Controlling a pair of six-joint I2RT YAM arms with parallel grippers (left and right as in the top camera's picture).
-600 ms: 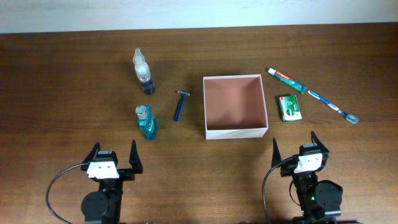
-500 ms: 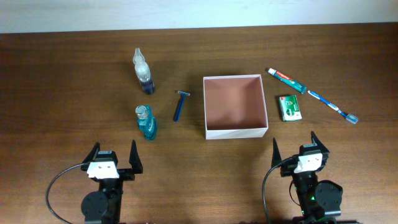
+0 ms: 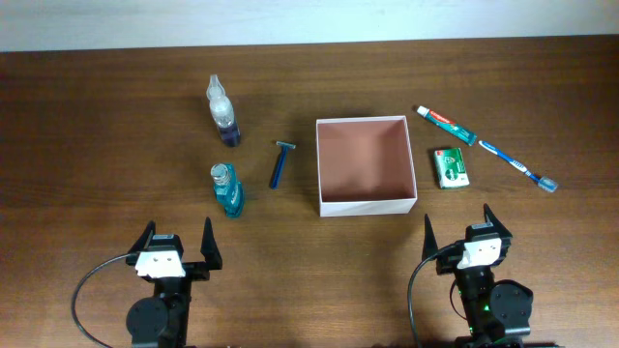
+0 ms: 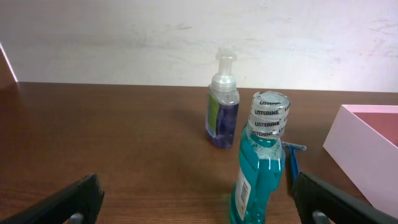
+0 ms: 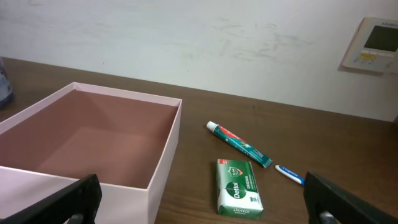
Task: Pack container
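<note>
The container [image 3: 367, 202], a square white box with a reddish-brown inside, stands empty at the table's middle; it also shows in the right wrist view [image 5: 163, 175]. Left of it lie a blue razor [image 3: 280, 166], a teal mouthwash bottle [image 3: 228, 188] and a clear pump bottle [image 3: 221, 109]. Right of it lie a green soap packet [image 3: 451, 167], a toothpaste tube [image 3: 446, 125] and a blue toothbrush [image 3: 518, 166]. My left gripper [image 3: 176, 244] is open and empty near the front edge. My right gripper [image 3: 460, 224] is open and empty, just in front of the container.
The mouthwash bottle [image 4: 258, 162] stands close ahead of the left gripper [image 4: 199, 202], the pump bottle [image 4: 222, 111] behind it. The soap packet [image 5: 239, 187] lies ahead of the right gripper [image 5: 202, 202]. A white wall runs behind the table.
</note>
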